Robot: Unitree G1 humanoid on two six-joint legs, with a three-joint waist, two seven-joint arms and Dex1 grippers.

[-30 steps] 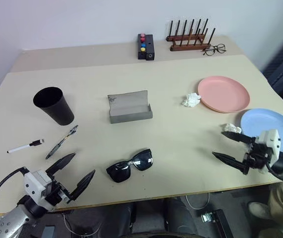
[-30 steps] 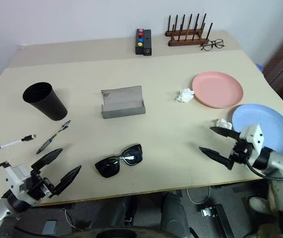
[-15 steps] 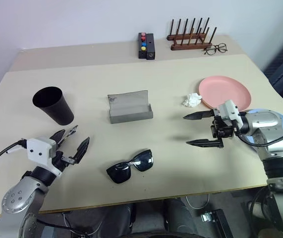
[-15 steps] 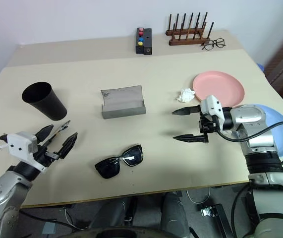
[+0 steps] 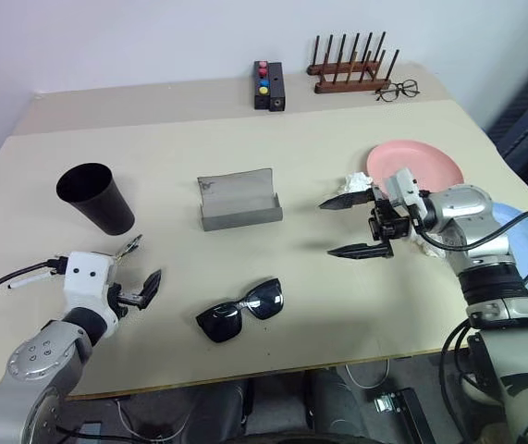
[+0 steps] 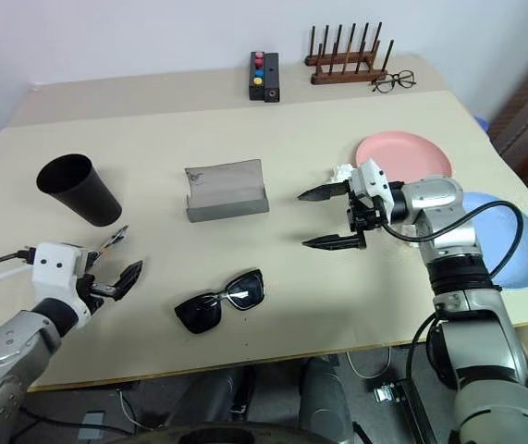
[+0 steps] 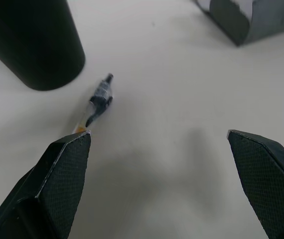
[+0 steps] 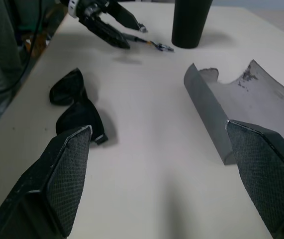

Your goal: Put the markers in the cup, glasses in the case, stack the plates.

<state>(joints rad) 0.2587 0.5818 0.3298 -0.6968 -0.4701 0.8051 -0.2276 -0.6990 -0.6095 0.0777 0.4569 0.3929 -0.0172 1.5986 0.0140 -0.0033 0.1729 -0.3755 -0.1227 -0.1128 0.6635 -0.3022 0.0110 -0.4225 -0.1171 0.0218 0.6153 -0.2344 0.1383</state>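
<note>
hiding behind left fingers (image 5: 143, 285), dark pen (image 7: 97, 102) shows.

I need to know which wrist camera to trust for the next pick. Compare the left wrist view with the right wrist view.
Left wrist view alone: nothing of its own, just a closer look at the dark pen lying beside the black cup.

Right wrist view alone: the sunglasses lying on the table, and the right arm's open fingers.

Both: the cup, the pen, the open grey case, and the left arm's open fingers, empty.
</note>
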